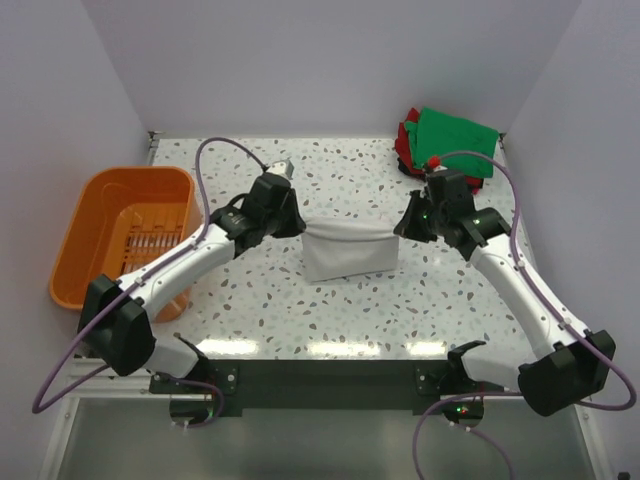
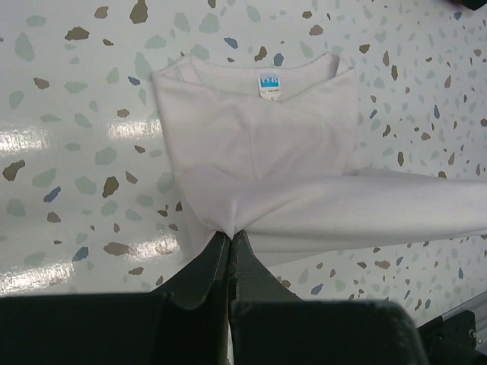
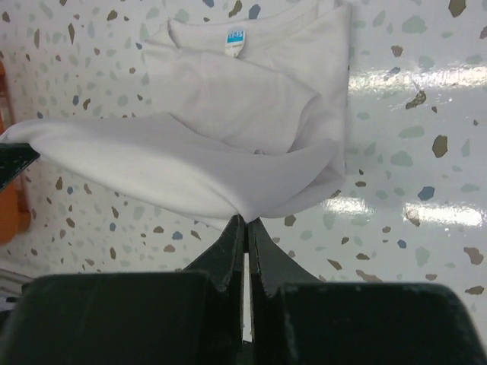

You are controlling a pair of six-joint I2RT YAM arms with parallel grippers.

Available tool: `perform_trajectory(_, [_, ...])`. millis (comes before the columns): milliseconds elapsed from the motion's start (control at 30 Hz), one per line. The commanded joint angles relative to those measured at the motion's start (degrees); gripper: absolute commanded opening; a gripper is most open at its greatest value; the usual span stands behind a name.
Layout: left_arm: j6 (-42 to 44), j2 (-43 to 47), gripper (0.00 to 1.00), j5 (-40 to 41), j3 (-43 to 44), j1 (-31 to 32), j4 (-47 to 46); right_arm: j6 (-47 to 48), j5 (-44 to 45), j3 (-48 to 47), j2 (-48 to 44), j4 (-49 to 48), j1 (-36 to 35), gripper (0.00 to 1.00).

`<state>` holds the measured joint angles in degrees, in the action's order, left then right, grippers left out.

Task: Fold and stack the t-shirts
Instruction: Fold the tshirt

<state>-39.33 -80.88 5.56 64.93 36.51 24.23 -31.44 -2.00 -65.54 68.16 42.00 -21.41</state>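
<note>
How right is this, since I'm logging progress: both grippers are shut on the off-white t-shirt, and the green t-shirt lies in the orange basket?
Wrong in one respect. The top external view shows the green t-shirt on the table at its far right corner, atop a red t-shirt, not in the orange basket at the left. The rest holds: the left gripper and right gripper are both shut on the off-white t-shirt.

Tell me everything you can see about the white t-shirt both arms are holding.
The off-white t-shirt is plain soft cloth, partly folded, near the middle of the speckled table. Its collar end lies flat on the table, a small light-blue neck label facing up. The other end is lifted and stretched between the left end effector and the right end effector, each shut on a corner of it. The raised edge sags slightly between them.
</note>
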Motion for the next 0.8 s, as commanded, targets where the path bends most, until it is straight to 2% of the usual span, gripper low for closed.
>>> perform_trajectory(0, [3.12,-3.04,0.0,-2.04,4.58,-1.97,-2.69,1.47,1.56,-3.37,2.4,-3.23,2.24,0.0])
perform_trajectory(333, [6.37,-16.93,0.0,-4.51,14.17,-5.57,-4.8,2.26,-2.13,-5.47,14.7,-11.23,8.22,0.0])
perform_trajectory(567, [4.8,-28.34,0.0,-2.22,19.61,-6.8,-6.3,4.54,-4.59,-6.44,25.24,-21.33,9.63,0.0])
perform_trajectory(767, [3.56,-34.33,0.0,-1.87,23.48,-7.24,-6.22,4.9,-8.54,-10.74,34.66,-24.15,10.42,0.0])
